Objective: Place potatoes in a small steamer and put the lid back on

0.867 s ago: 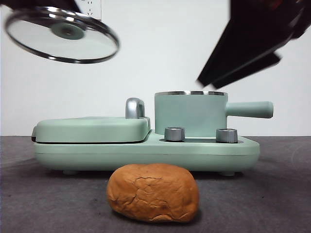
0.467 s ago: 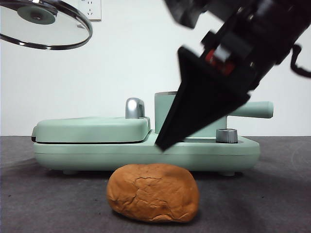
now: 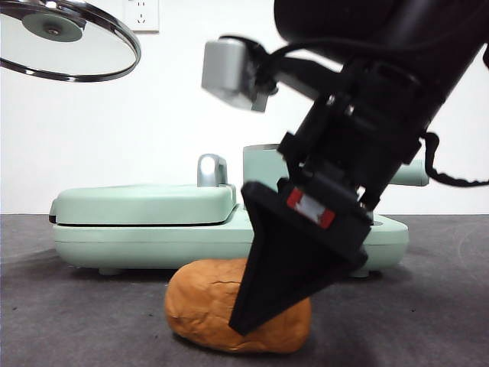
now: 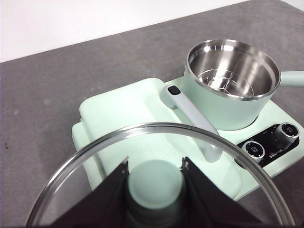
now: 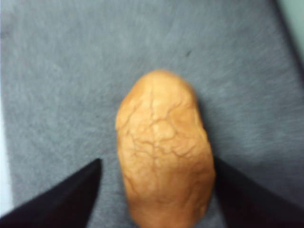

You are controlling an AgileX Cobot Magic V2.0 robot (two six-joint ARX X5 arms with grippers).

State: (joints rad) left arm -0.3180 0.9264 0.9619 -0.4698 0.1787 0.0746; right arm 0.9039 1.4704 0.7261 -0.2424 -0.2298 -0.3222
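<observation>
Right gripper (image 5: 154, 190) with jaws spread wide astride the potato (image 5: 164, 152) on the tabletop (image 5: 57, 85) — long axis running between them — while the left gripper (image 4: 155, 187) clamps the lid's (image 3: 65, 40) knob high to the left of the open steamer (image 4: 230, 88).

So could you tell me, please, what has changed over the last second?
The right gripper has come down, open, to straddle the orange-brown cracked potato. The left gripper, clamping the glass lid's mint knob, carried it further from the mint-green steel-rimmed steamer. Potato and steamer stayed put.

White wall (image 3: 183, 92) — wall socket (image 3: 141, 14) — grey tabletop (image 3: 76, 313)
</observation>
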